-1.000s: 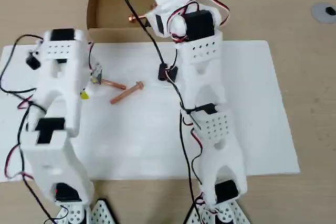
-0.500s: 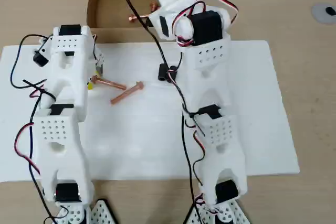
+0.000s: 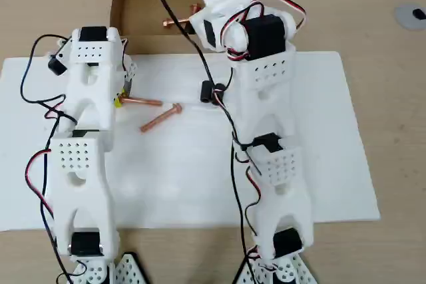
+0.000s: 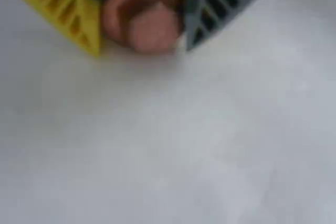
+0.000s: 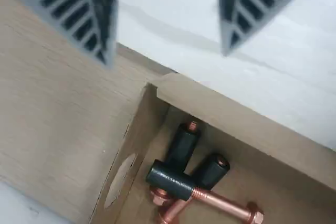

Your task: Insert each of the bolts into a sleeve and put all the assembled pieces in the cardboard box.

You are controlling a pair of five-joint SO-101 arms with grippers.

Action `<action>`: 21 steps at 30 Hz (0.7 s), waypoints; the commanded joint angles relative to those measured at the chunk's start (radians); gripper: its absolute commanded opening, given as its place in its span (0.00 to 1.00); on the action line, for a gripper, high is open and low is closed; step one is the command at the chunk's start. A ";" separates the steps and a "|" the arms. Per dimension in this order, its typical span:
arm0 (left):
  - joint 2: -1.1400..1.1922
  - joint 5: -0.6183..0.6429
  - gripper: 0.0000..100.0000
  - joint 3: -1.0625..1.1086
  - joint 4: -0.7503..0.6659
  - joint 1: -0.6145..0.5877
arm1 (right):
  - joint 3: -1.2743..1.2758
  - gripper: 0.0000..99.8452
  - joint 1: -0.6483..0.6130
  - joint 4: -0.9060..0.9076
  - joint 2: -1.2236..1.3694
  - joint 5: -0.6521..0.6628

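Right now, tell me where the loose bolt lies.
High view: the loose bolt lies on the white sheet, just below the held bolt in the left gripper, short of the cardboard box.

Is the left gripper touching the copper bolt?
Touching. The left wrist view shows the left gripper closed on the copper bolt, both fingers pressed against its head.

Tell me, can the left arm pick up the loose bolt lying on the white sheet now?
Probably not at once. The left gripper is shut on a held bolt and would have to release it first. The loose bolt lies near, uncovered, on the white sheet.
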 commanded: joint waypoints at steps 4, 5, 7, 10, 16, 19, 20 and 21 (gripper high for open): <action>-0.004 -0.092 0.00 -0.176 0.089 -0.005 | -0.045 0.17 0.024 0.018 -0.079 -0.002; -0.013 -0.114 0.00 -0.207 0.089 -0.006 | -0.045 0.17 0.024 0.018 -0.079 -0.002; -0.051 -0.172 0.00 -0.250 0.089 -0.020 | -0.045 0.17 0.024 0.018 -0.079 -0.002; -0.147 -0.298 0.00 -0.285 0.089 -0.031 | -0.045 0.17 0.025 0.020 -0.079 -0.002; -0.369 -0.692 0.00 -0.249 0.089 -0.057 | -0.044 0.17 0.024 0.020 -0.074 -0.041; -0.493 -0.799 0.00 -0.167 0.089 -0.075 | -0.039 0.17 0.022 0.020 -0.073 -0.117; -0.539 -0.829 0.00 -0.130 0.089 -0.080 | -0.025 0.17 0.021 0.020 -0.073 -0.138; -0.590 -0.859 0.00 -0.089 0.089 -0.083 | -0.002 0.17 0.018 0.020 -0.073 -0.163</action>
